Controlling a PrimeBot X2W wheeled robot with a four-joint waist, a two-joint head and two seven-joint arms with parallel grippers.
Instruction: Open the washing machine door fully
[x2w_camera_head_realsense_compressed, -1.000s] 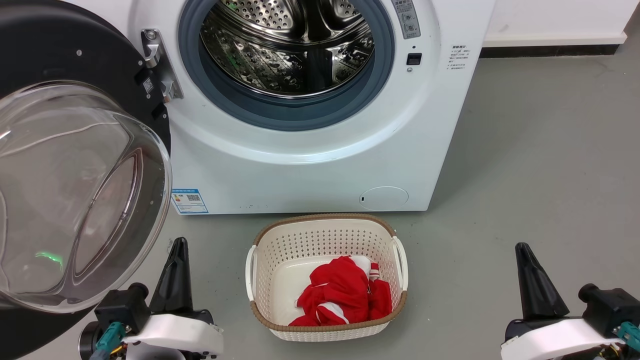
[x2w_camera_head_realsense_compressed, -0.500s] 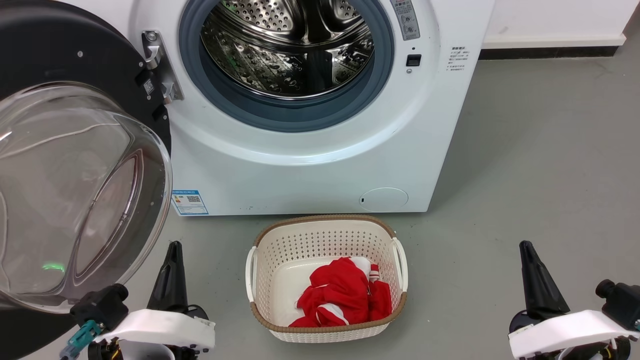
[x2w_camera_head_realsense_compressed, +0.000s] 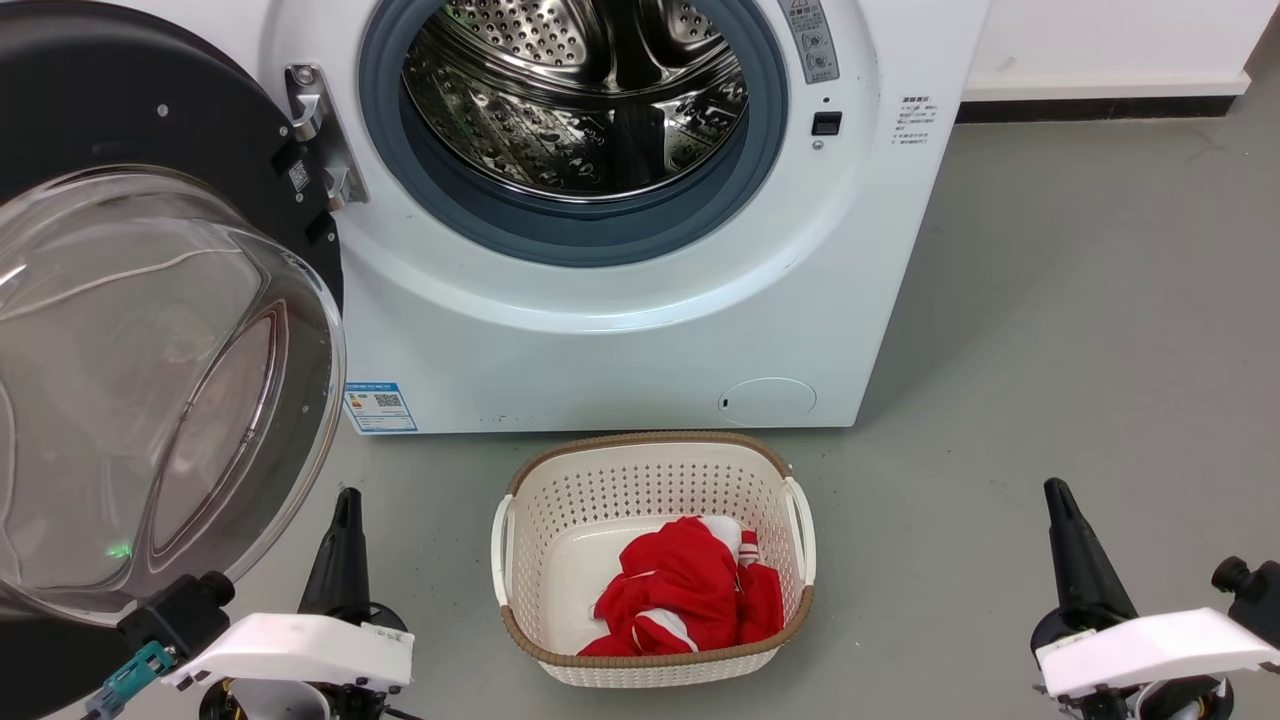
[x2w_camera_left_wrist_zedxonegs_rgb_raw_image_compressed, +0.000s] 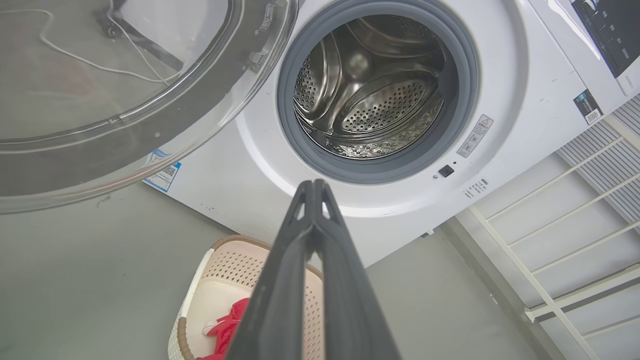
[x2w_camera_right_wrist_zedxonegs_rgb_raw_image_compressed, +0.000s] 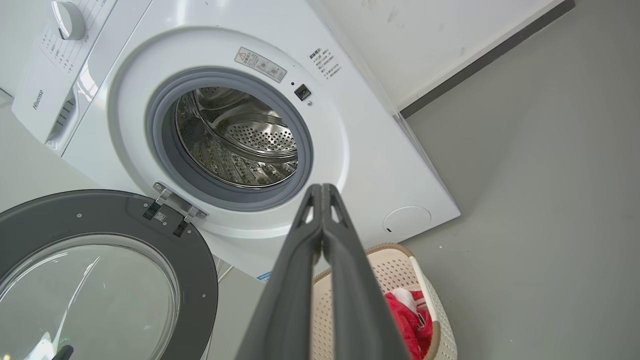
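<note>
The white washing machine (x2w_camera_head_realsense_compressed: 620, 340) (x2w_camera_left_wrist_zedxonegs_rgb_raw_image_compressed: 525, 100) (x2w_camera_right_wrist_zedxonegs_rgb_raw_image_compressed: 370, 150) stands ahead with its steel drum (x2w_camera_head_realsense_compressed: 580, 90) exposed. Its washing machine door (x2w_camera_head_realsense_compressed: 150, 380) (x2w_camera_left_wrist_zedxonegs_rgb_raw_image_compressed: 100, 90) (x2w_camera_right_wrist_zedxonegs_rgb_raw_image_compressed: 100, 270), a black disc with a bulging clear glass bowl, is swung wide out to the left on its hinge (x2w_camera_head_realsense_compressed: 318, 130). My left gripper (x2w_camera_head_realsense_compressed: 347, 498) (x2w_camera_left_wrist_zedxonegs_rgb_raw_image_compressed: 313, 183) is shut and empty, low beside the door's glass bowl and apart from it. At the lower right, my right gripper (x2w_camera_head_realsense_compressed: 1056, 490) (x2w_camera_right_wrist_zedxonegs_rgb_raw_image_compressed: 321, 186) is also shut and holds nothing.
A cream perforated basket (x2w_camera_head_realsense_compressed: 650, 460) (x2w_camera_left_wrist_zedxonegs_rgb_raw_image_compressed: 200, 280) (x2w_camera_right_wrist_zedxonegs_rgb_raw_image_compressed: 430, 300) with a red-and-white garment (x2w_camera_head_realsense_compressed: 690, 590) sits on the grey floor in front of the machine, between my arms. Wall and dark skirting (x2w_camera_head_realsense_compressed: 1100, 100) run behind on the right. A white rack (x2w_camera_left_wrist_zedxonegs_rgb_raw_image_compressed: 575, 240) stands beside the machine.
Both arms have stayed in about the same places at the bottom of the head view, the left one beside the door. The door has stayed swung open.
</note>
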